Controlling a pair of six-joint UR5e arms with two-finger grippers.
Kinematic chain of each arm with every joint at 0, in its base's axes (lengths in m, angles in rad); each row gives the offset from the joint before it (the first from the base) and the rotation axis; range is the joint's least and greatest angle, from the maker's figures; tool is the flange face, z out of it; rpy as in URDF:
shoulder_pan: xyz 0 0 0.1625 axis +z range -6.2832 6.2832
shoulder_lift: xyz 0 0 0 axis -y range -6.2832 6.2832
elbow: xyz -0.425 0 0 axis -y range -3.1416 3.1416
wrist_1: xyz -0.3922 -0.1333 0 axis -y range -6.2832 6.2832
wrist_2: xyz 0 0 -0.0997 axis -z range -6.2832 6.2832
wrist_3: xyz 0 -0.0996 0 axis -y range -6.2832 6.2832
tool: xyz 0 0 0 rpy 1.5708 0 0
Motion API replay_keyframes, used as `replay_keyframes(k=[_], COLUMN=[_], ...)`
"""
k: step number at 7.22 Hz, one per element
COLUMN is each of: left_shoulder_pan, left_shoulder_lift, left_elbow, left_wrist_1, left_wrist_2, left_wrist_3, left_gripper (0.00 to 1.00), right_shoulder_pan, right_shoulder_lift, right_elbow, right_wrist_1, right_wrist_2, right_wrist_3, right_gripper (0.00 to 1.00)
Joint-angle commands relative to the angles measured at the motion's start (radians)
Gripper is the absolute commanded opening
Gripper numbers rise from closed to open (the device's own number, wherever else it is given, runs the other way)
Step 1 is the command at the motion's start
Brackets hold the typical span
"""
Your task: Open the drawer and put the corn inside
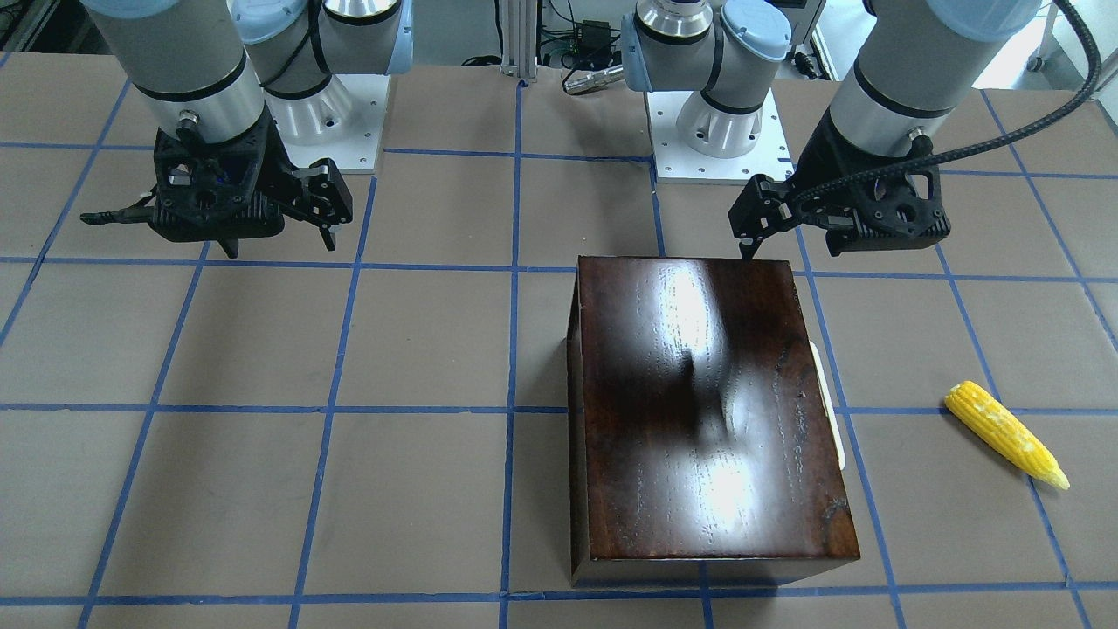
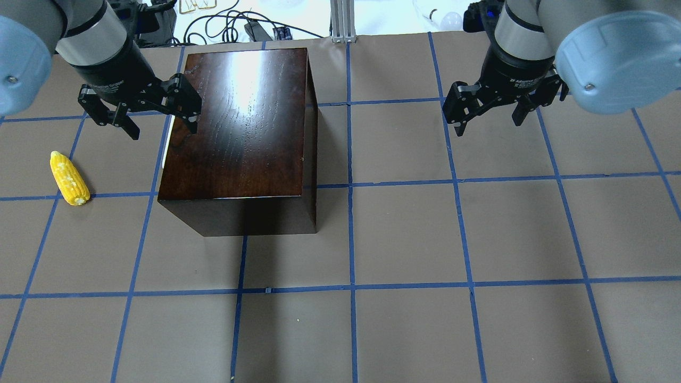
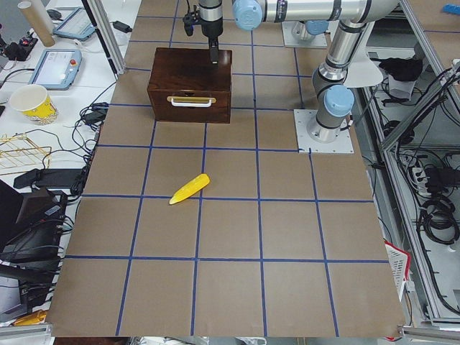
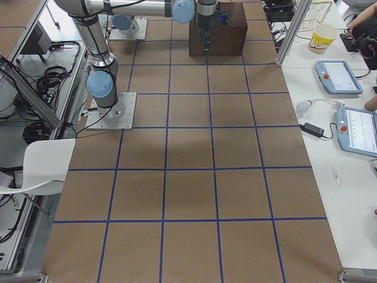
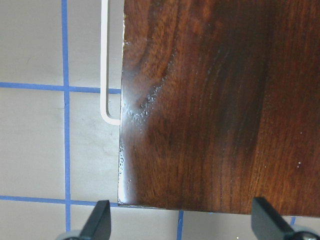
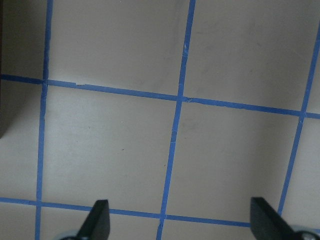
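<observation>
The corn (image 2: 69, 178) is lying on the counter (image 2: 404, 239), well left of the dark wooden box (image 2: 239, 122). The left claw (image 2: 161, 127) is hovering, spread wide, over the box corner, near the white handle (image 5: 104, 60) of the shut drawer (image 3: 190, 109). The right claw (image 2: 489, 125) is hanging wide over the counter.

The box (image 2: 239, 122) corner sits about under the left pincer (image 2: 162, 130)'s inner finger, and the outer finger hangs over bare table (image 2: 404, 234). There's a slim gap behind the handle (image 5: 105, 75). The corn (image 2: 69, 178) lies well out past the outer finger, open all round. The right pincer (image 2: 488, 125) has only bare table below.
</observation>
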Motion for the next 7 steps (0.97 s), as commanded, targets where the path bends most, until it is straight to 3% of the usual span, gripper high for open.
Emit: replay_keyframes(k=[1, 4, 7], left_shoulder_pan=[0.027, 0.185, 0.283], left_shoulder_lift=[-0.013, -0.032, -0.088], left_elbow=[0.001, 0.010, -0.001], left_wrist_1=[0.039, 0.064, 0.123], left_wrist_2=[0.000, -0.003, -0.012], left_wrist_3=[0.002, 0.023, 0.232], left_gripper=[1.00, 1.00, 1.00], right_shoulder_pan=[0.002, 0.001, 0.002], right_shoulder_lift=[0.000, 0.000, 0.000], right_elbow=[0.000, 0.000, 0.000], right_wrist_1=[0.000, 0.000, 0.000], right_wrist_2=[0.000, 0.000, 0.000], right_wrist_3=[0.000, 0.000, 0.000], right_gripper=[1.00, 1.00, 1.00])
